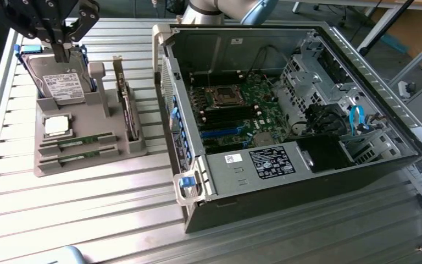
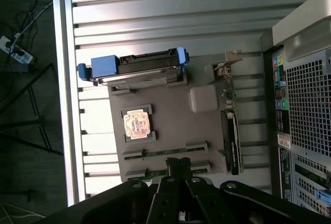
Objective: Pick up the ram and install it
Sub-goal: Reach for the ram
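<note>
We see the gripper (image 1: 63,50) at the upper corner on the exterior view's left, with its jaws clenched together and nothing held between them. It hangs over the grey holder (image 1: 86,118), which lies flat on the slatted metal desk (image 1: 86,209).

Both ram sticks lie in their slots in the holder, side by side and parallel. The first ram stick (image 1: 79,142) is just beside the square silver processor (image 1: 57,125). The second ram stick (image 1: 77,157) is one slot further from it, near the holder's edge. In the exterior view the gripper is well apart from both sticks.

In the wrist view the gripper (image 2: 179,164) crosses the middle of the second ram stick (image 2: 152,173). The first ram stick (image 2: 165,151) shows along its whole length next to the processor (image 2: 137,124).

The holder (image 2: 165,120) also carries a hard drive (image 1: 64,82) in a blue bracket and a dark expansion card (image 1: 127,110) standing upright on its edge.

To the exterior view's right of the holder we see the open computer case (image 1: 270,201) lying on its side, with the green motherboard (image 1: 248,104) exposed inside
</note>
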Action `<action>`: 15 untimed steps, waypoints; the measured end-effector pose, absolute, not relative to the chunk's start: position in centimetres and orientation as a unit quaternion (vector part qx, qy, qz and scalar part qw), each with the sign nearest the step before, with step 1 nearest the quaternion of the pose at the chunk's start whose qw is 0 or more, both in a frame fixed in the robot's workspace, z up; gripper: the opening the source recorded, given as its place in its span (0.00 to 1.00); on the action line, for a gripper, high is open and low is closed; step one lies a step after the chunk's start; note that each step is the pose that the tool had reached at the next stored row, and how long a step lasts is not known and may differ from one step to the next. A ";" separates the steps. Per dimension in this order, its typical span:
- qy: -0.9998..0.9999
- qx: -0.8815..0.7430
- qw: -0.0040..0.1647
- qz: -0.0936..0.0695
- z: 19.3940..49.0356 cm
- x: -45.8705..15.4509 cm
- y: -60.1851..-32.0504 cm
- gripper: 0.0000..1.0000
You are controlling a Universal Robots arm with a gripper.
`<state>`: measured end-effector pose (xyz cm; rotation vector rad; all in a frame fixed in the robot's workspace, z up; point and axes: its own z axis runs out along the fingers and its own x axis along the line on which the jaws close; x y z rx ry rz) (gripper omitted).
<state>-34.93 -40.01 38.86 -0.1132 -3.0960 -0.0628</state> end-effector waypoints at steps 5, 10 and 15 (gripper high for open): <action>-0.999 -0.037 0.021 -0.020 38.9 -34.9 -40.5 0.11; -0.999 -0.037 0.021 -0.020 38.9 -34.9 -41.0 0.11; -0.999 -0.037 0.021 -0.020 38.9 -34.9 -41.2 0.11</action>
